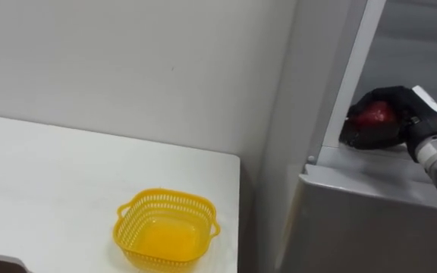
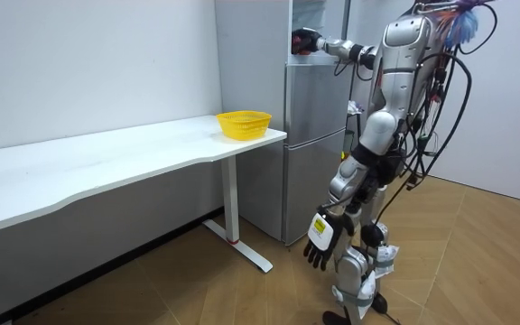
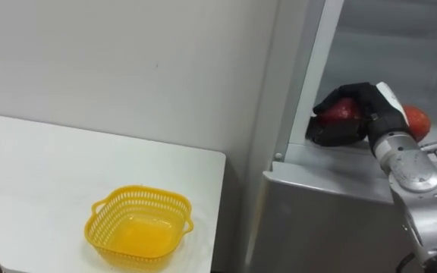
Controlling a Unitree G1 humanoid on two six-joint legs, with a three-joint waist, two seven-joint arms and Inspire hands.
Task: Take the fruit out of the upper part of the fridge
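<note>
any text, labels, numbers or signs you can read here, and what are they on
No text can be read in any view.
Tag on the left hand, room view: too small to read.
Yellow basket, fridge, right hand curled round the red fruit: no print seen.

The right hand (image 3: pixel 355 130), fingers curled, covers most of a red fruit (image 3: pixel 345 111) in the fridge (image 3: pixel 332 205); just its top shows. A second fruit (image 3: pixel 416 119) sits half behind the wrist. The fridge's upper compartment runs off the top edge, the tabletop (image 3: pixel 36 174) off the left and bottom. In the room view the fruit is too small to make out.
</note>
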